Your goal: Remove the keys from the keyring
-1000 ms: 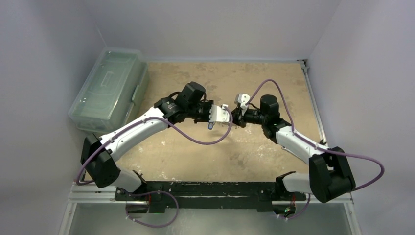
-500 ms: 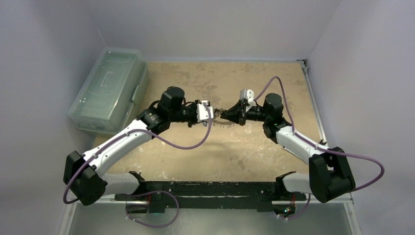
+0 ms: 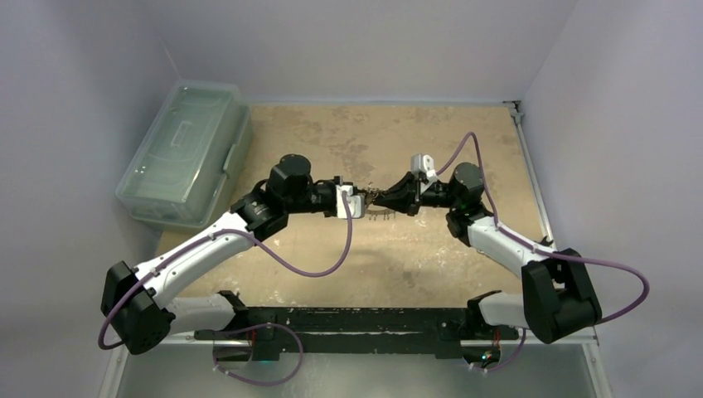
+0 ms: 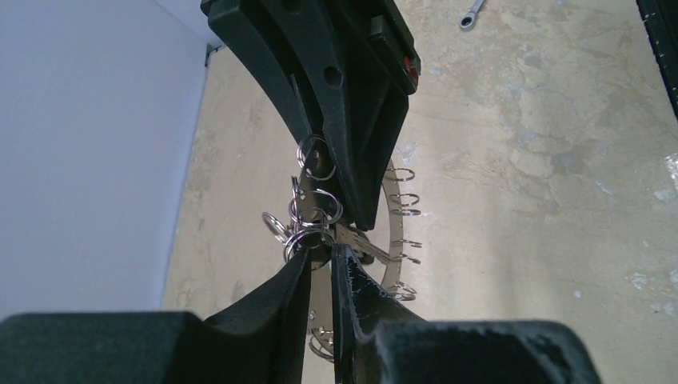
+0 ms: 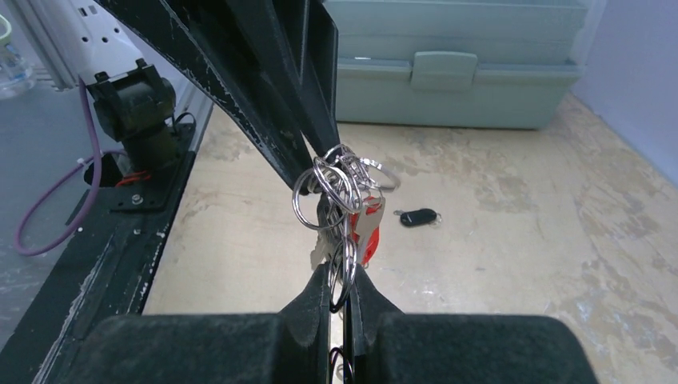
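Both grippers meet over the middle of the table. My right gripper (image 3: pixel 385 197) is shut on the keyring (image 3: pixel 375 199), a thin silvery ring fringed with small split rings (image 4: pixel 389 232). Its dark fingers (image 4: pixel 352 144) come in from the top of the left wrist view. My left gripper (image 4: pixel 321 258) is slightly open at the bunch of small rings, with a silvery key (image 4: pixel 364 245) sticking out beside its tips. In the right wrist view my right gripper (image 5: pixel 341 276) pinches a ring; a red-headed key (image 5: pixel 369 230) and silvery keys (image 5: pixel 324 248) hang just above its tips.
A pale green toolbox (image 3: pixel 186 149) stands at the table's left edge, also in the right wrist view (image 5: pixel 456 80). A black key fob (image 5: pixel 418 217) lies on the table. A silver spanner (image 4: pixel 472 11) lies further off. The walls are close on all sides.
Both grippers have risen, still joined at the ring. The left arm has lifted and its elbow has swung left. The right gripper has followed it.
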